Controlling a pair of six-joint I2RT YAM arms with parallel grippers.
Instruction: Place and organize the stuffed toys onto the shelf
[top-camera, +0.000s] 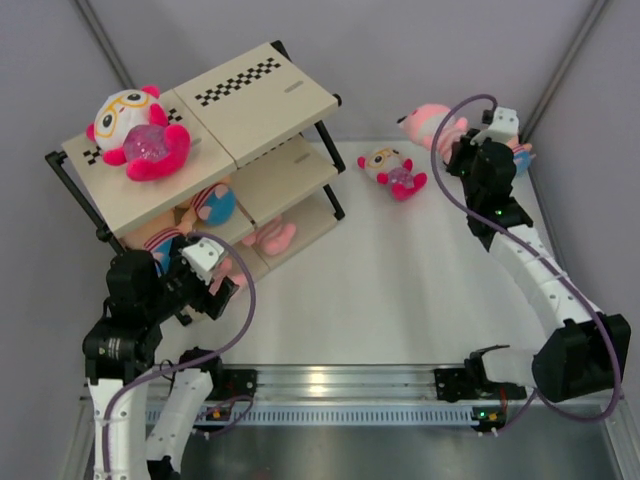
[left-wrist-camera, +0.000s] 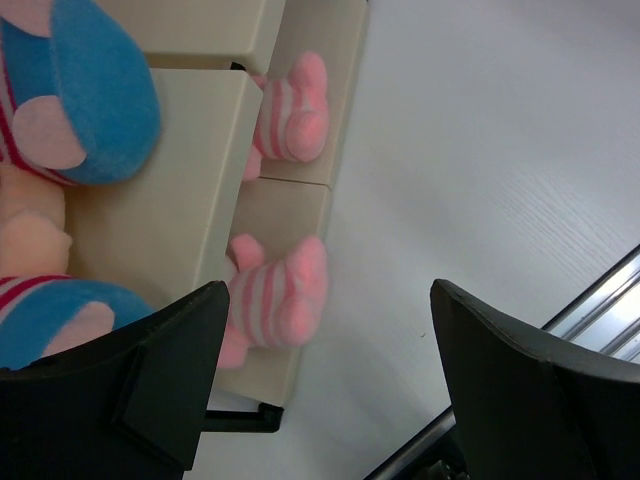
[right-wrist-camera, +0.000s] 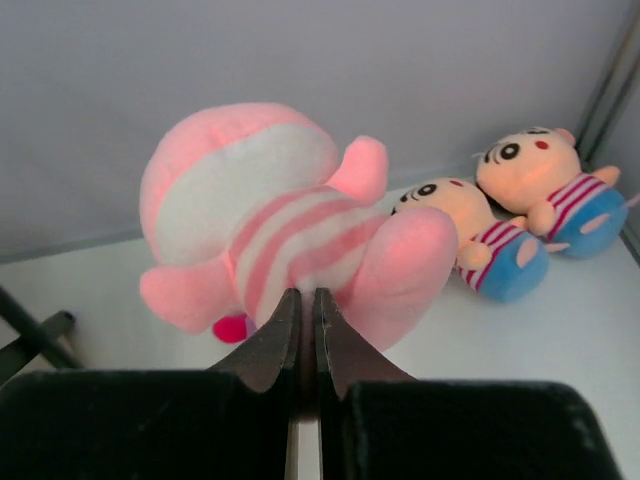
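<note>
The shelf (top-camera: 262, 110) stands slantwise at the far left corner of the table (top-camera: 400, 290). Its top boards carry checkered strips, and a small mark on one board is too small to read. A large glasses toy (top-camera: 138, 130) lies on the left end of the top board.

Striped toys (left-wrist-camera: 90, 110) with blue bottoms sit on the middle board. Pale pink toys (left-wrist-camera: 285, 295) lie on the bottom board with their feet at its edge. The left wrist view shows these plainly, while from above the top boards mostly hide them.

The left claw (left-wrist-camera: 330, 310) hangs released, fingers wide apart and holding nothing, just beside the shelf's near end. Open table runs from the shelf to the rail (top-camera: 330, 385) at the near edge. A small glasses toy (top-camera: 392, 170) lies near the far edge.

By the far right corner, the right claw (right-wrist-camera: 303, 310) is clenched on the lower part of a pink toy (right-wrist-camera: 290, 220). Only the right wrist view shows the faces of two peach-faced toys (right-wrist-camera: 480, 240) lying side by side behind it.
</note>
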